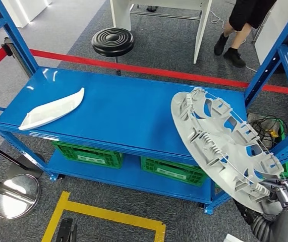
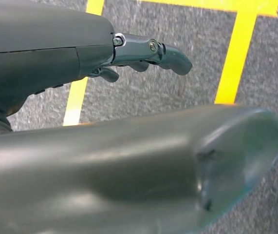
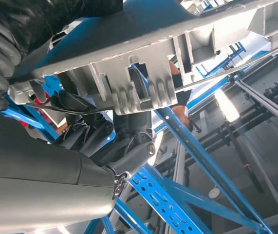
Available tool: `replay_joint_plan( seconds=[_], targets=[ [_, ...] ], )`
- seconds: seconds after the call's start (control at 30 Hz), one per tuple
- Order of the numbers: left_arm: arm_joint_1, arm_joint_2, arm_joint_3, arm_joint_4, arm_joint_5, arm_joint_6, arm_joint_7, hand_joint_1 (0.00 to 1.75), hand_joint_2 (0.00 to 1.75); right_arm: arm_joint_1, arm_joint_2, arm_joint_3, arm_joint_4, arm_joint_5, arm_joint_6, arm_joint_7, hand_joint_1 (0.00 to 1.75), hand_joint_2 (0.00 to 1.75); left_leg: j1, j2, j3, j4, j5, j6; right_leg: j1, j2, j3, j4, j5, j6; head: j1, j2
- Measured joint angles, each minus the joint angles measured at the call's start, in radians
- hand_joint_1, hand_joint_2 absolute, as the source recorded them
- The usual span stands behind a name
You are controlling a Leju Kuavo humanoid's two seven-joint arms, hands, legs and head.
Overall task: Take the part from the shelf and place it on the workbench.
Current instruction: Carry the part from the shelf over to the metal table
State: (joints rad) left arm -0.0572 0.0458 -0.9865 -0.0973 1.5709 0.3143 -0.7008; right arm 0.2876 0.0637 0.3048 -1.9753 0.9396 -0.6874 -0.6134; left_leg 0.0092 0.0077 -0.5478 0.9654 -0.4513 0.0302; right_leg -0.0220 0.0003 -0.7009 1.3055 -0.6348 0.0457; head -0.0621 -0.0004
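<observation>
- Gripping grey round part by its lower rim with right hand, fingers closing on the edge.
- Holding part tilted, ribbed back facing up, hanging over right end of blue shelf, not touching it.
- Hanging left hand over grey floor with yellow tape, fingers slightly apart, carrying nothing.
- Lying on shelf's left end: white curved panel.

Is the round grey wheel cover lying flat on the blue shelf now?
No: the right hand holds the wheel cover by its rim, tilted, off the front right corner of the blue shelf.
</observation>
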Motion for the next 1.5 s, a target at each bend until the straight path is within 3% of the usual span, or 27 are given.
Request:
replay_joint_plan(
  seconds=[0.07, 0.17, 0.2, 0.3, 0.43, 0.47, 0.5, 0.6, 0.67, 0.77, 0.83, 0.93, 0.97, 1.0, 1.03, 1.1, 1.17, 1.23, 1.3, 1.37, 1.43, 1.47, 1.5],
  targets=[
    [0.000, 0.000, 0.000, 0.000, 0.000, 0.000, 0.000, 0.00, 0.00, 0.000, 0.000, 0.000, 0.000, 0.000, 0.000, 0.000, 1.75, 1.75, 0.001, 0.000, 0.000, 0.001, -0.001, -0.001, -0.001, 0.000, 0.007, -0.016, 0.017, 0.001, 0.000, 0.000],
    [-0.001, -0.001, -0.001, 0.000, 0.000, 0.000, 0.000, 0.00, 0.00, 0.000, 0.000, 0.000, 0.000, -0.001, 0.000, 0.000, 1.75, 1.75, 0.000, -0.004, -0.010, 0.039, -0.021, -0.028, -0.005, 0.002, 0.109, -0.217, 0.110, -0.007, 0.002, 0.000],
    [-0.001, -0.001, -0.001, 0.000, 0.000, 0.000, 0.000, 0.00, 0.00, 0.001, 0.000, 0.000, 0.000, -0.001, 0.000, 0.000, 1.75, 1.75, 0.000, -0.005, -0.014, 0.049, -0.026, -0.037, -0.005, 0.003, 0.134, -0.266, 0.125, -0.013, 0.002, 0.000],
    [-0.001, -0.001, -0.002, 0.000, 0.000, 0.000, 0.000, 0.00, 0.00, 0.003, 0.001, 0.000, -0.001, -0.002, 0.000, -0.002, 1.75, 1.75, 0.001, -0.005, -0.026, 0.077, -0.049, -0.048, -0.009, 0.001, 0.134, -0.265, 0.127, -0.029, -0.005, 0.000],
    [0.001, -0.001, -0.002, 0.000, 0.000, 0.000, 0.000, 0.00, 0.00, 0.004, 0.002, 0.000, -0.001, -0.002, 0.000, -0.002, 1.75, 1.75, 0.006, -0.005, -0.130, 0.310, -0.159, -0.062, -0.012, -0.005, 0.135, -0.266, 0.127, -0.036, -0.008, 0.000],
    [0.002, -0.001, -0.002, 0.000, 0.000, 0.000, 0.000, 0.00, 0.00, 0.004, 0.002, 0.000, -0.001, -0.002, 0.000, -0.002, 1.75, 1.75, 0.007, -0.005, -0.145, 0.340, -0.161, -0.063, -0.013, -0.005, 0.135, -0.266, 0.126, -0.036, -0.008, 0.000],
    [0.002, -0.001, -0.002, 0.000, 0.000, 0.000, 0.000, 0.00, 0.00, 0.005, 0.002, 0.000, -0.001, -0.002, 0.000, -0.002, 1.75, 1.75, 0.009, -0.005, -0.142, 0.330, -0.143, -0.063, -0.014, -0.005, 0.137, -0.266, 0.126, -0.035, -0.008, 0.000],
    [0.002, -0.001, -0.003, 0.000, 0.000, 0.000, 0.000, 0.00, 0.00, 0.004, 0.002, 0.000, -0.001, 0.000, 0.000, -0.001, 1.75, 1.75, 0.012, -0.008, -0.057, 0.142, -0.040, -0.065, -0.020, 0.000, 0.143, -0.267, 0.122, -0.025, -0.009, 0.000],
    [0.001, -0.002, -0.002, 0.000, 0.000, 0.000, -0.001, 0.00, 0.00, 0.004, 0.002, 0.000, -0.001, 0.001, 0.000, 0.000, 1.75, 1.75, 0.008, -0.011, -0.025, 0.066, -0.024, -0.059, -0.020, 0.004, 0.139, -0.268, 0.124, -0.010, -0.010, 0.000],
    [0.001, -0.001, -0.002, 0.000, 0.000, 0.001, -0.001, 0.00, 0.00, 0.005, 0.002, -0.001, -0.002, 0.001, 0.000, 0.001, 1.75, 1.75, 0.001, -0.010, -0.027, 0.055, -0.027, -0.032, -0.023, 0.005, 0.135, -0.277, 0.129, 0.013, -0.011, 0.000],
    [0.001, -0.002, -0.002, 0.000, 0.000, 0.001, -0.001, 0.00, 0.00, 0.004, 0.002, -0.001, -0.002, 0.001, 0.000, 0.002, 1.75, 1.75, -0.001, -0.008, -0.026, 0.046, -0.021, -0.010, -0.022, 0.002, 0.114, -0.234, 0.097, 0.016, -0.008, 0.000],
    [0.000, -0.003, -0.002, 0.000, 0.000, 0.001, -0.002, 0.00, 0.00, 0.004, 0.002, -0.001, -0.001, 0.001, 0.000, 0.002, 1.75, 1.75, -0.017, -0.007, -0.026, 0.045, -0.020, 0.012, -0.010, 0.000, 0.024, -0.045, 0.009, 0.004, -0.005, 0.000],
    [0.001, -0.003, -0.002, 0.000, 0.000, 0.001, -0.002, 0.00, 0.00, 0.004, 0.002, -0.001, -0.001, 0.001, 0.000, 0.002, 1.75, 1.75, -0.025, -0.006, -0.026, 0.045, -0.020, 0.018, -0.004, 0.000, 0.003, -0.003, 0.000, -0.002, -0.005, 0.000],
    [0.001, -0.003, -0.002, 0.000, 0.000, 0.001, -0.002, 0.00, 0.00, 0.005, 0.002, -0.001, -0.001, 0.001, 0.000, 0.002, 1.75, 1.75, -0.033, -0.007, -0.025, 0.045, -0.020, 0.022, 0.003, 0.000, -0.001, 0.001, 0.011, -0.011, -0.005, 0.000],
    [0.001, -0.004, -0.002, 0.000, 0.000, 0.001, -0.002, 0.00, 0.00, 0.005, 0.002, -0.001, 0.000, 0.001, 0.000, 0.002, 1.75, 1.75, -0.042, -0.008, -0.023, 0.045, -0.021, 0.026, 0.012, 0.001, 0.017, -0.036, 0.041, -0.023, -0.005, 0.000],
    [0.001, -0.006, -0.002, 0.000, 0.000, 0.001, -0.002, 0.00, 0.00, 0.004, 0.002, -0.001, 0.000, 0.001, 0.000, 0.003, 1.75, 1.75, -0.057, -0.009, -0.019, 0.046, -0.023, 0.032, 0.029, -0.003, 0.083, -0.170, 0.107, -0.055, -0.007, 0.000],
    [0.000, -0.009, -0.002, 0.001, 0.000, 0.002, -0.001, 0.00, 0.00, 0.004, 0.002, -0.001, -0.001, 0.001, 0.000, 0.004, 1.75, 1.75, -0.063, -0.008, -0.022, 0.050, -0.024, 0.033, 0.038, -0.007, 0.128, -0.258, 0.130, -0.072, -0.012, 0.000],
    [0.000, -0.009, -0.002, 0.001, 0.000, 0.002, -0.001, 0.00, 0.00, 0.005, 0.002, -0.001, -0.002, 0.002, 0.000, 0.005, 1.75, 1.75, -0.063, -0.005, -0.028, 0.054, -0.023, 0.030, 0.037, -0.007, 0.135, -0.276, 0.132, -0.069, -0.014, 0.000],
    [0.000, -0.007, -0.002, 0.002, 0.000, 0.002, -0.002, 0.00, 0.00, 0.005, 0.002, -0.001, -0.002, 0.002, 0.000, 0.005, 1.75, 1.75, -0.065, -0.006, -0.031, 0.067, -0.035, 0.020, 0.026, -0.007, 0.139, -0.285, 0.138, -0.066, -0.015, 0.000],
    [0.000, -0.007, -0.003, 0.003, 0.000, 0.002, -0.002, 0.00, 0.00, 0.005, 0.002, -0.001, -0.002, 0.003, 0.000, 0.006, 1.75, 1.75, -0.056, -0.010, -0.061, 0.140, -0.084, -0.003, 0.011, -0.009, 0.142, -0.292, 0.143, -0.064, -0.018, 0.000],
    [0.001, -0.007, -0.003, 0.003, 0.000, 0.002, -0.002, 0.00, 0.00, 0.005, 0.003, -0.002, -0.002, 0.003, 0.000, 0.006, 1.75, 1.75, -0.031, -0.010, -0.117, 0.270, -0.146, -0.030, -0.001, -0.010, 0.141, -0.292, 0.144, -0.060, -0.020, 0.000],
    [0.002, -0.007, -0.003, 0.003, 0.000, 0.002, -0.002, 0.00, 0.00, 0.006, 0.003, -0.002, -0.001, 0.003, 0.000, 0.006, 1.75, 1.75, -0.017, -0.010, -0.137, 0.317, -0.160, -0.042, -0.007, -0.009, 0.141, -0.292, 0.144, -0.055, -0.020, 0.000],
    [0.003, -0.007, -0.003, 0.003, 0.000, 0.002, -0.002, 0.00, 0.00, 0.006, 0.003, -0.002, -0.001, 0.003, 0.000, 0.006, 1.75, 1.75, -0.005, -0.010, -0.141, 0.328, -0.154, -0.055, -0.015, -0.009, 0.141, -0.292, 0.144, -0.048, -0.020, 0.000]
  ],
)
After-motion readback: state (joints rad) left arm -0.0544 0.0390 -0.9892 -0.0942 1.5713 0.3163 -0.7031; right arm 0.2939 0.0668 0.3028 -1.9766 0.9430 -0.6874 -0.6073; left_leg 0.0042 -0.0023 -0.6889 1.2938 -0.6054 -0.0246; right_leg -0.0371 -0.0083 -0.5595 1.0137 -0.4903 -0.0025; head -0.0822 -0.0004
